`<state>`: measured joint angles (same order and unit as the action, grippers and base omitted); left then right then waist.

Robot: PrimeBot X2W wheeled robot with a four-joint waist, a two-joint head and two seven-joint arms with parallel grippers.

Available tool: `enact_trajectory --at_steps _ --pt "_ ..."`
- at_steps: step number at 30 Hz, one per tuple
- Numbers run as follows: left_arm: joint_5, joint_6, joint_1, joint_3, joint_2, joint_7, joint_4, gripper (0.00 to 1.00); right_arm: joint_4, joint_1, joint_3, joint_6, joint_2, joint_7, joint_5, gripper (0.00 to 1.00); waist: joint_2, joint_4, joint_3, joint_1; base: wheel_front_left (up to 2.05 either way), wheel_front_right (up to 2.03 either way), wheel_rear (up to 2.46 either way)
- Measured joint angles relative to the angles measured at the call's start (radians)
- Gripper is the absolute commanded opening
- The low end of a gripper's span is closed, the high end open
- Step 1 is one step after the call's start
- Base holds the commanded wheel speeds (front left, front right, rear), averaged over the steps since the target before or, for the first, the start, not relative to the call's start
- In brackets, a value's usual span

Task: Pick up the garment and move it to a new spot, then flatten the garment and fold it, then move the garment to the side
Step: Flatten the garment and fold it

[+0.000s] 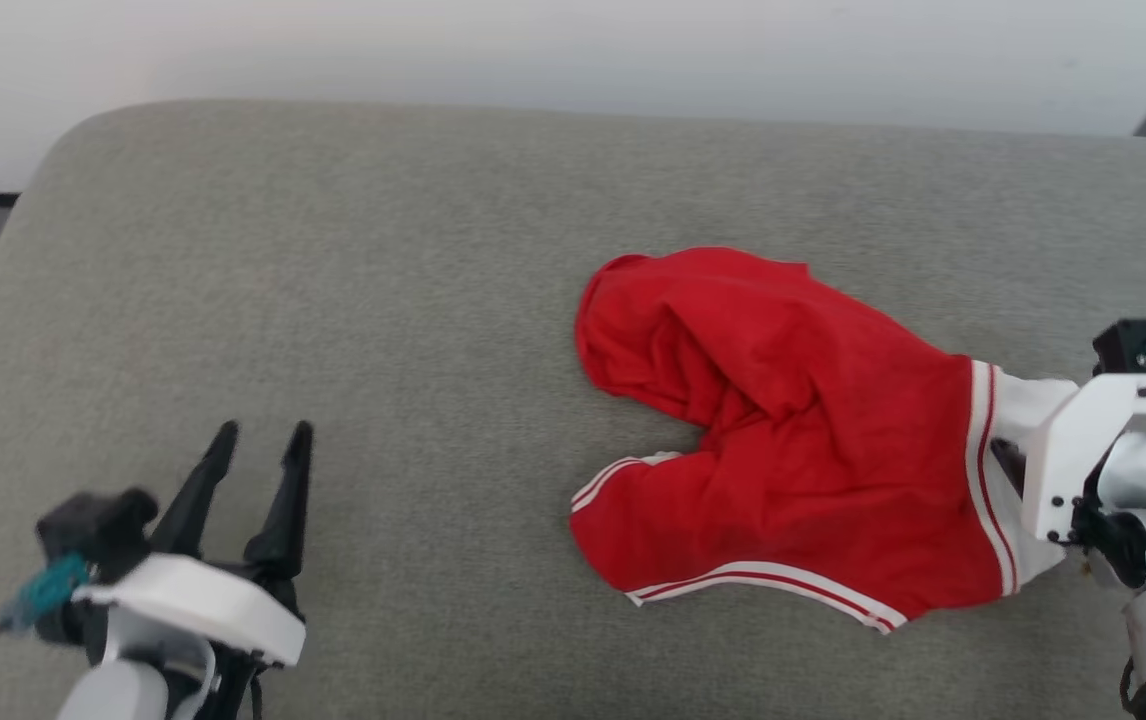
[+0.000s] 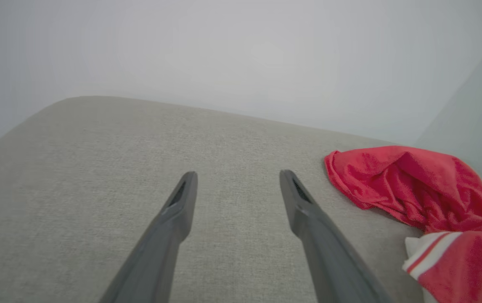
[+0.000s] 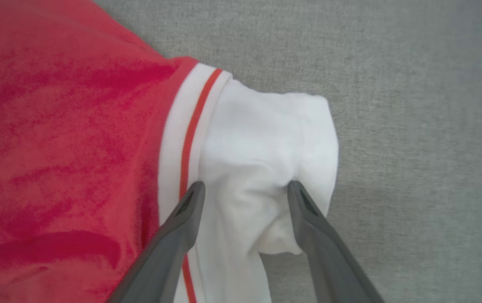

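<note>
Grey woven upholstery [image 1: 383,250] carries the garment [image 1: 793,430], crumpled toward 3 o'clock. It looks like light, limp jersey, best pinched at a trimmed sleeve edge. At 8 o'clock the left gripper [image 1: 263,430] stands wide and empty. The right wrist view adds what the head view hides: the right gripper [image 3: 243,189] spread wide, straddling the white sleeve [image 3: 266,134] without pinching it.

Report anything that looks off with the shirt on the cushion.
The garment is out of shape: it lies bunched and creased on the grey cushion, folded over itself, one white sleeve sticking out between the fingers of the open right claw. Nothing looks torn.
</note>
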<state>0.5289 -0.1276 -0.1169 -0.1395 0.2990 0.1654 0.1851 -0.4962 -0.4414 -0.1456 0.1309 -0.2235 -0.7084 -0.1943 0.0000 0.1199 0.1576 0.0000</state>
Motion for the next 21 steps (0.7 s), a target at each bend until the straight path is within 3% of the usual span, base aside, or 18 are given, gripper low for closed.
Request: enact_trajectory --at_steps 6,13,21 --pt "0.124 0.000 -0.063 -0.093 0.097 -0.184 -0.068 1.00 0.122 0.020 0.022 0.000 0.010 0.045 -0.025 1.00 0.0000 -0.049 -0.016 0.0000 0.00 0.00 0.00" --pt "0.265 0.000 -0.164 -0.195 0.185 -0.435 -0.125 1.00 0.276 0.063 0.035 0.000 0.067 0.142 -0.037 1.00 0.0000 -0.123 -0.028 0.0000 0.00 0.00 0.00" --pt "0.387 0.001 -0.294 -0.269 0.198 -0.723 -0.095 1.00 0.372 0.094 0.041 0.000 0.135 0.329 -0.030 1.00 0.0000 -0.212 -0.029 0.0000 0.00 0.00 0.00"
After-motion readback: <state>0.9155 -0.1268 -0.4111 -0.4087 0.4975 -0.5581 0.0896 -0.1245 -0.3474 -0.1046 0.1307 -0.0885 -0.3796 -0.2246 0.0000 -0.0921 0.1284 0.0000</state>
